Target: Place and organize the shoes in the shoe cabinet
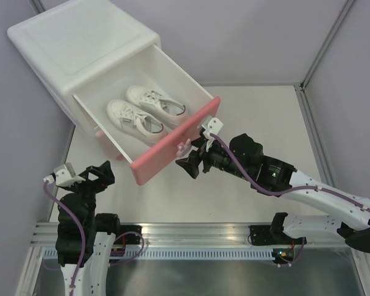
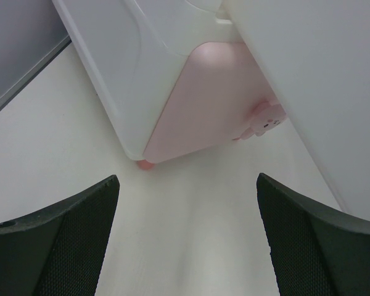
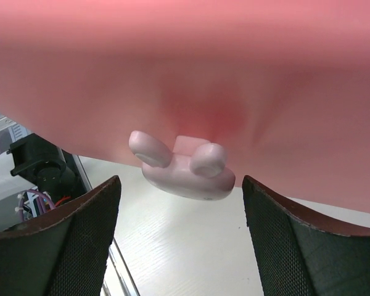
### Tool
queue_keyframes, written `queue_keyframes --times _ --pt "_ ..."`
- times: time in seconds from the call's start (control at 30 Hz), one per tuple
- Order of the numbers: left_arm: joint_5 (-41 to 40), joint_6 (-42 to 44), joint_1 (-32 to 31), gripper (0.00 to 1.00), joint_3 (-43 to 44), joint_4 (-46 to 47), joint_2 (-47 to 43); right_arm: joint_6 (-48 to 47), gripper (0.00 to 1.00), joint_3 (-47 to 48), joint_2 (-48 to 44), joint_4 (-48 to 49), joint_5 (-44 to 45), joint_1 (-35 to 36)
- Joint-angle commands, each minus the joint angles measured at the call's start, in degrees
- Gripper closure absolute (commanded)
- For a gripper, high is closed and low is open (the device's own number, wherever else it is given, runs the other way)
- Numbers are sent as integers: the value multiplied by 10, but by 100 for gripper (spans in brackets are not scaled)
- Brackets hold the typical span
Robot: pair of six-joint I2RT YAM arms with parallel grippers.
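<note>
Evidently the closing step is in hand: two shoes [image 1: 145, 111] lie side by side in the pulled-out upper drawer [image 1: 172, 140] of the shoe cabinet [image 1: 74, 49], and the right gripper [image 1: 192, 155] faces the drawer's bunny knob [image 3: 182, 168], jaws spread wide and gripping nothing. Next, I judge, comes a grip on the bunny knob. The left gripper [image 1: 80, 176] hovers high over the bench [image 1: 253, 117] — jaws apart too, empty.
</note>
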Motion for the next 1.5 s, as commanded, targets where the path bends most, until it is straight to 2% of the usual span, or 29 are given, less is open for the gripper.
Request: queue_keyframes --times 0.0,0.23,0.33,0.43,0.47,0.53,0.57,0.67,0.8,1.2,1.47 --pt "4 22 4 6 0 19 -22 12 18 29 7 33 23 6" --pt "4 22 4 6 0 19 -22 9 25 37 15 37 66 9" --pt "4 22 5 6 0 20 -23 8 33 40 17 38 73 8" --pt "4 22 5 6 0 20 -23 11 47 48 19 37 66 9" --pt "4 22 5 6 0 19 -23 13 55 55 20 36 62 10" --pt "5 22 5 6 0 20 -23 13 61 62 20 35 61 11" --pt "5 22 5 6 0 20 -23 13 68 69 20 34 60 12" --pt "5 22 6 6 0 20 -23 16 78 93 22 24 54 14" --pt "5 23 7 6 0 20 -24 17 85 140 37 -9 54 16" --pt "6 23 8 6 0 19 -27 -1 85 221 101 -22 73 17" --pt "7 23 10 6 0 20 -28 -30 77 264 166 27 106 16"
